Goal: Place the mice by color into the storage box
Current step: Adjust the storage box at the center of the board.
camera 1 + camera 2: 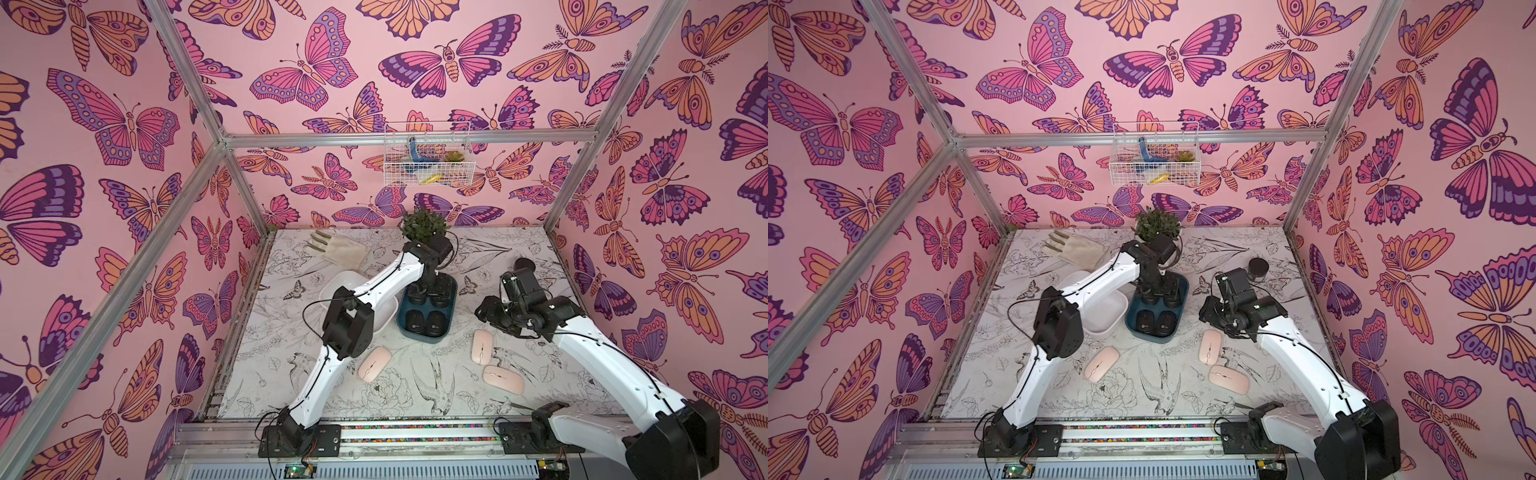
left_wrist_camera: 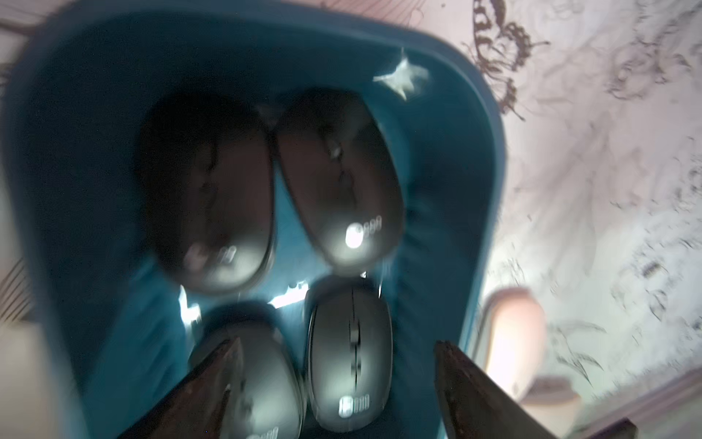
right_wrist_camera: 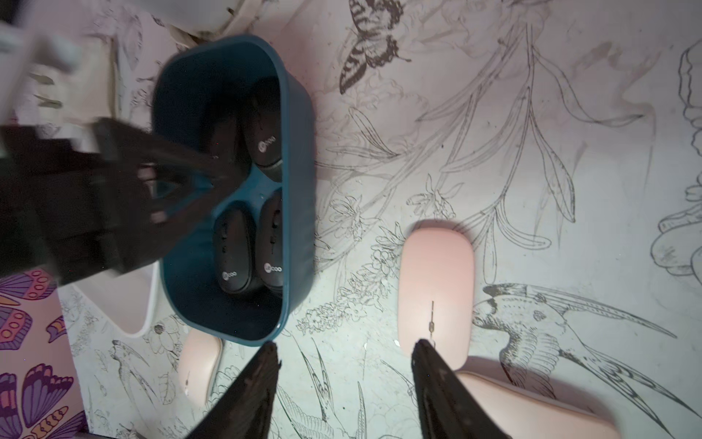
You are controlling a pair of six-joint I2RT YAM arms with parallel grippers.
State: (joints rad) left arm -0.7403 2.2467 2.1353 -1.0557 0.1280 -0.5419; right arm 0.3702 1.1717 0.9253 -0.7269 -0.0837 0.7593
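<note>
black mice (image 2: 342, 182) look like smooth, faintly glossy plastic; pink mice (image 3: 436, 266) smooth and matt; storage box (image 3: 300, 152) smooth teal plastic.

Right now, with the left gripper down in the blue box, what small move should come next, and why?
Probably lift the left gripper straight up out of the blue box. Its jaws stand open, four black mice lie inside the box, and three pink mice wait on the table, so it seems to have nothing left to hold there.
</note>
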